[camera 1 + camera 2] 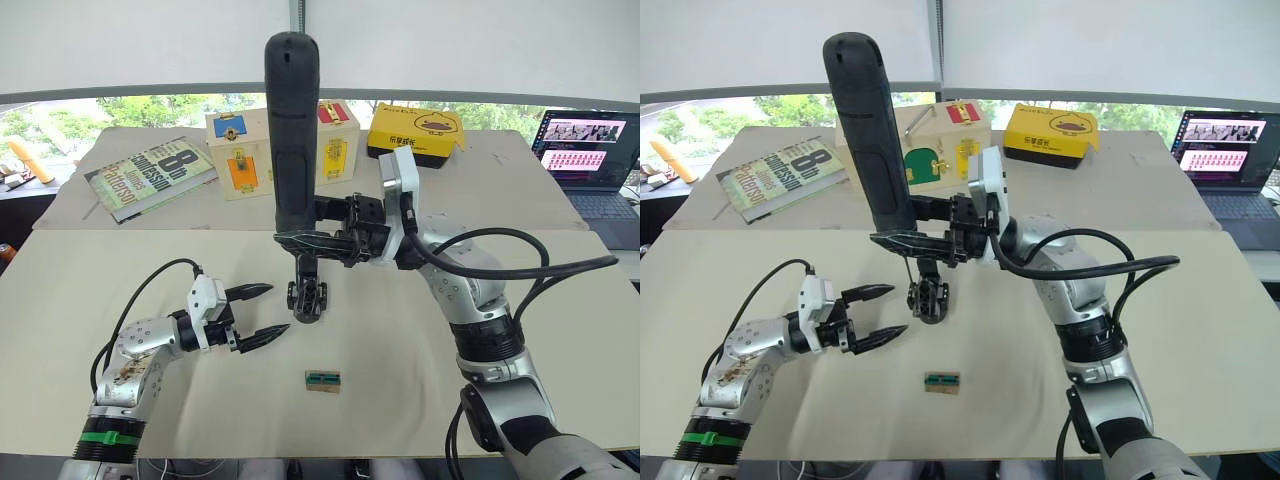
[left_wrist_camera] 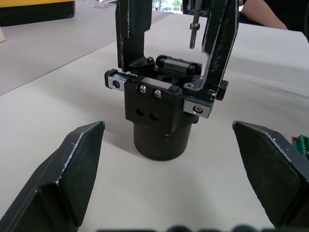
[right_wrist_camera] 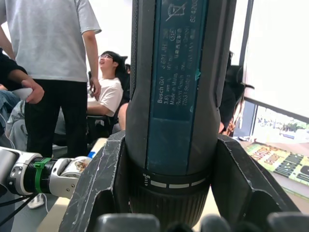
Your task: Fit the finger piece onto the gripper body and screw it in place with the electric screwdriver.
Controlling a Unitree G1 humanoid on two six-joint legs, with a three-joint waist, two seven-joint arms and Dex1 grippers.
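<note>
The gripper body is a small black block standing on the cream table, just ahead of my open left gripper. In the left wrist view the gripper body sits between my spread fingers, apart from both. Two black fingers rise upright from its top; which is the loose finger piece I cannot tell. My right gripper is shut on the electric screwdriver, held upright above the body. Its thin metal bit hangs just over the body's top.
A small green-and-tan part lies near the table's front. At the back are a book, wooden boxes, a yellow box and a laptop. People stand and sit beyond the table.
</note>
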